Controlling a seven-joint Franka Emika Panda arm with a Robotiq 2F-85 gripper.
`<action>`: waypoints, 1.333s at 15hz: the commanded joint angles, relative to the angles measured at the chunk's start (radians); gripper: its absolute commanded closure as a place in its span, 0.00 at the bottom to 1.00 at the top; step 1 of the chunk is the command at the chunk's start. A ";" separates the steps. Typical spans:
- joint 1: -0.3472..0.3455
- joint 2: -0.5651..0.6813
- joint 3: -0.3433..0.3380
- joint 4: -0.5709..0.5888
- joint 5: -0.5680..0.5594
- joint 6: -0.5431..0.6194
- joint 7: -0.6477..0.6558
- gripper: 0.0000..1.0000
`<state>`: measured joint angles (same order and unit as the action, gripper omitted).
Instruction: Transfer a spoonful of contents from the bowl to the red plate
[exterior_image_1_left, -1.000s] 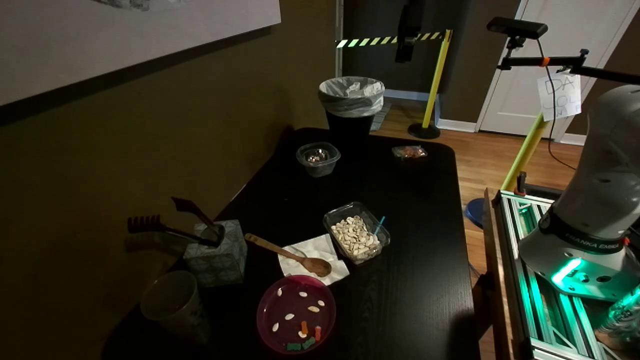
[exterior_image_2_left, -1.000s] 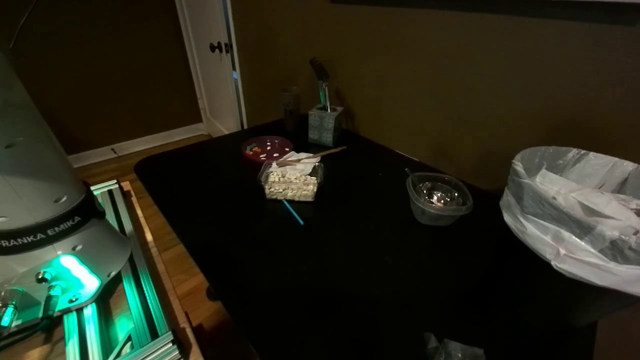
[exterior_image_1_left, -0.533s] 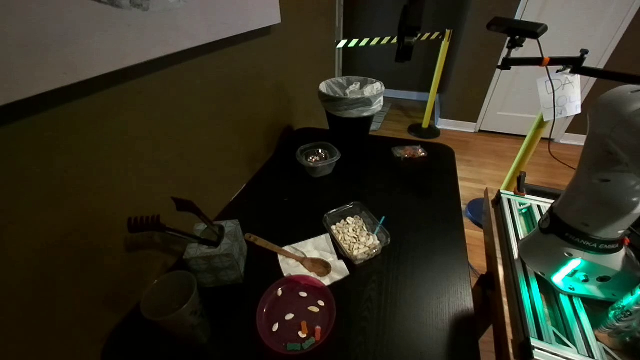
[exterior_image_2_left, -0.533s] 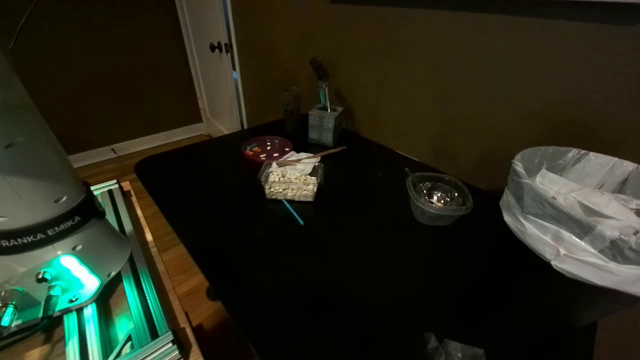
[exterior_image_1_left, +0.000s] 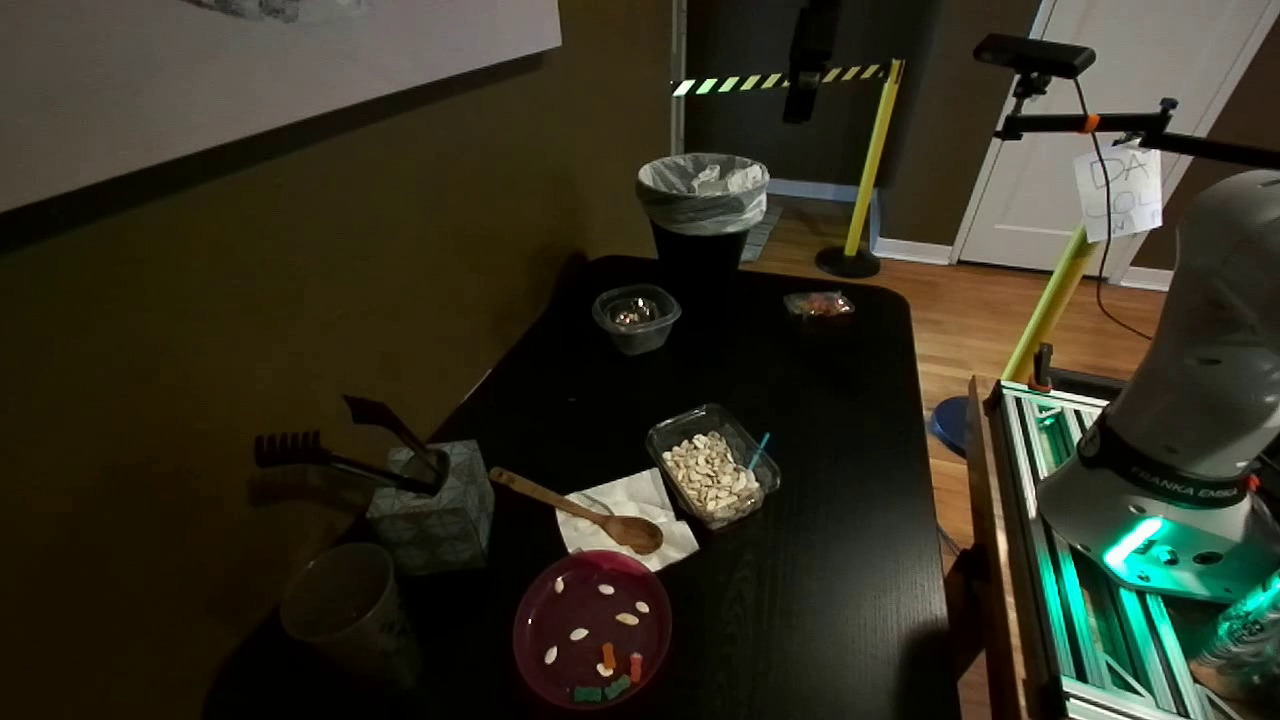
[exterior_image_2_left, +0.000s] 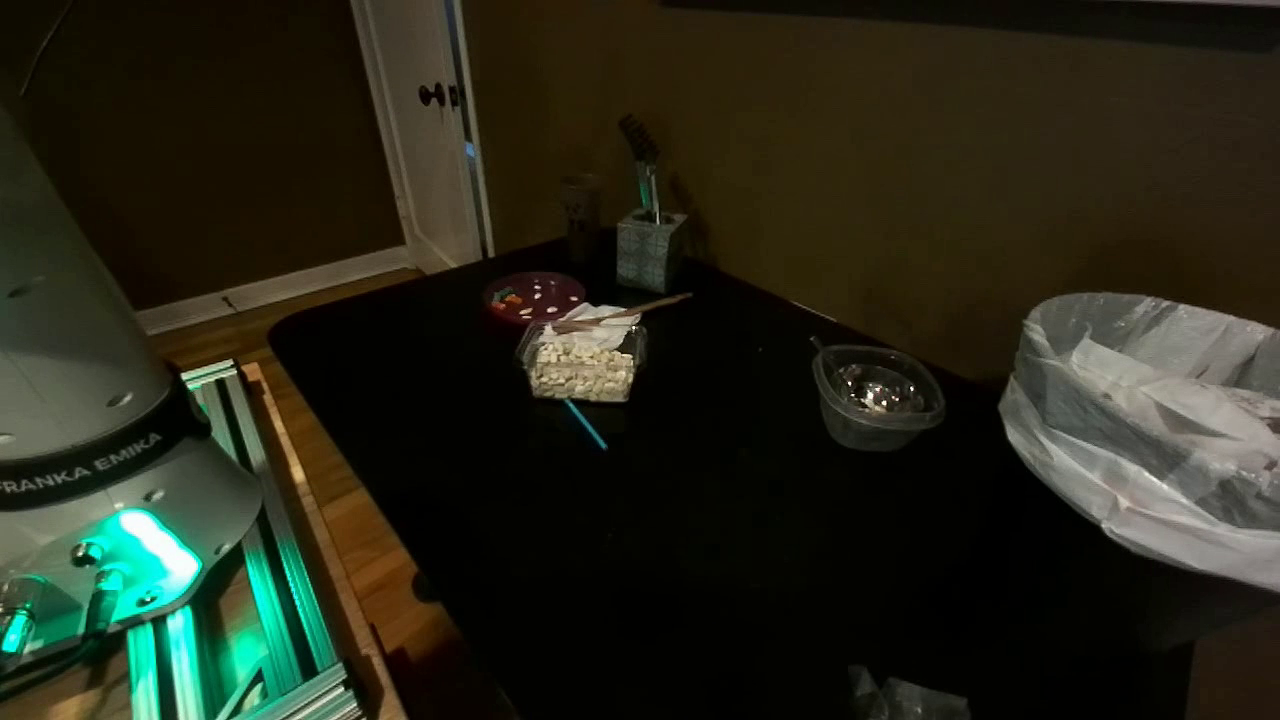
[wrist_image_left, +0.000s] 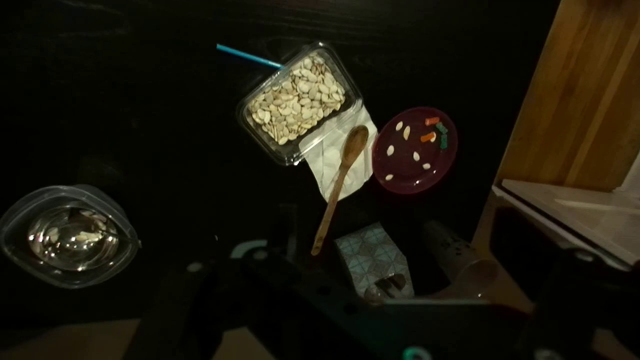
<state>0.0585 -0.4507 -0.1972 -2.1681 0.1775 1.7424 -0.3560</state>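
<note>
Wrist view is showing the gripper (wrist_image_left: 397, 227) with its jaws spread wide, a box (wrist_image_left: 372, 255) appearing between them. Farther out, a spoon (wrist_image_left: 340, 181) is lying partly on a napkin (wrist_image_left: 327, 155), its head between the tub (wrist_image_left: 287, 154) of seeds (wrist_image_left: 297, 102) and the plate (wrist_image_left: 402, 175), which is bearing scattered seeds and colored bits (wrist_image_left: 428, 137). Well apart from these, a bowl (wrist_image_left: 102, 202) is standing on the table (wrist_image_left: 175, 125).

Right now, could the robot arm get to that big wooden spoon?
Probably yes. The wooden spoon lies across a paper napkin with nothing on top of it, and the fingers look open. The patterned box nearby, with tools sticking up, might need dodging.
</note>
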 joint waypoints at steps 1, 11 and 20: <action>0.000 0.112 0.089 0.072 0.061 0.133 0.145 0.00; -0.015 0.664 0.223 0.420 -0.014 0.181 0.440 0.00; -0.017 0.699 0.227 0.410 0.023 0.236 0.436 0.00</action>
<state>0.0440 0.2227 0.0271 -1.7666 0.1881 1.9445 0.0340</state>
